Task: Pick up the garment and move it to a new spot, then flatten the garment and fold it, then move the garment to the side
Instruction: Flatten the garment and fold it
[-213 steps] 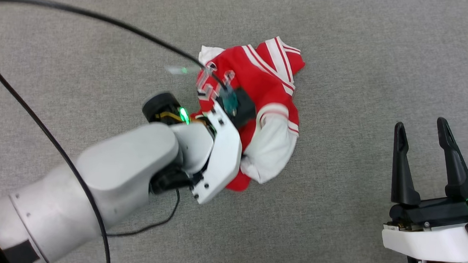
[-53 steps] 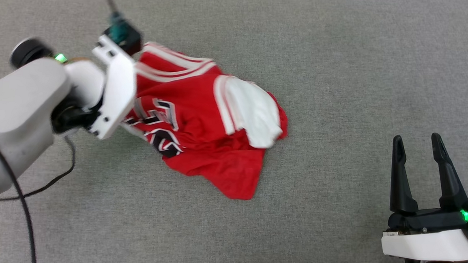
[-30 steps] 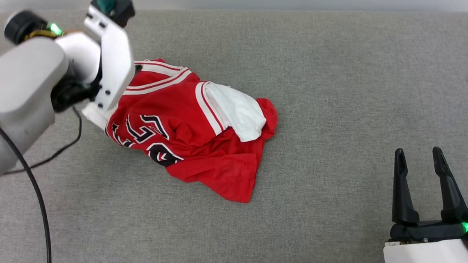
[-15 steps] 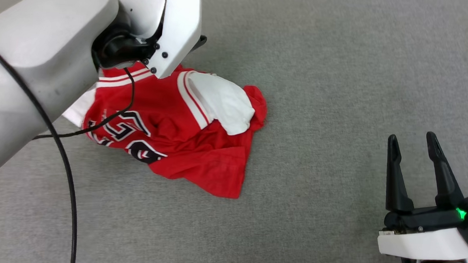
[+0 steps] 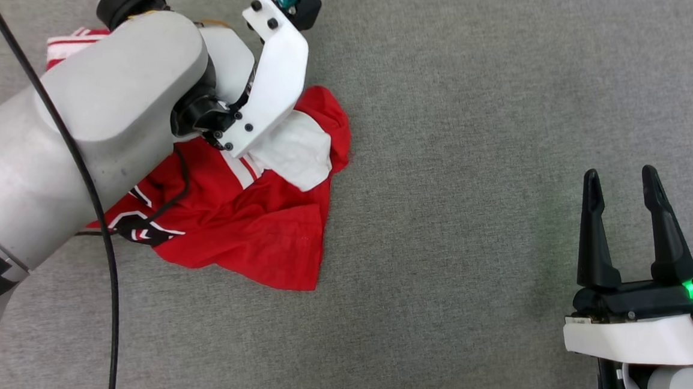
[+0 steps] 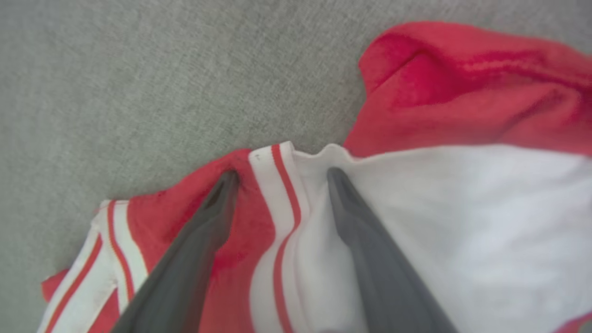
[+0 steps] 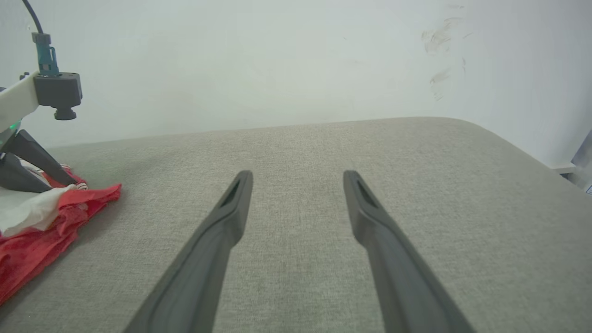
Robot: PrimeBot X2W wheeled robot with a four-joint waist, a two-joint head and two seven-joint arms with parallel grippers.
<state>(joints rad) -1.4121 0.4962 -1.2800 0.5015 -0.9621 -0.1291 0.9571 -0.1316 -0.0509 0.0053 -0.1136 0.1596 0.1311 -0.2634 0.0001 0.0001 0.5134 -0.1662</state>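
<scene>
The shirt point(image 5: 260, 231) lies crumpled on the grey bench point(image 5: 476, 136) at nine o'clock in the head view, partly under the left arm point(image 5: 99, 113). The left claw point(image 6: 280, 178) is spread wide, its tips straddling the striped trim point(image 6: 277, 208) and gripping nothing. At four o'clock, the right claw point(image 5: 618, 175) is wide open and empty.

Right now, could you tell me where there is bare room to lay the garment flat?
The grey surface between the garment and the right gripper is bare, as is the strip nearer the robot. The left is crowded: the left arm overhangs the garment, cable alongside.
</scene>
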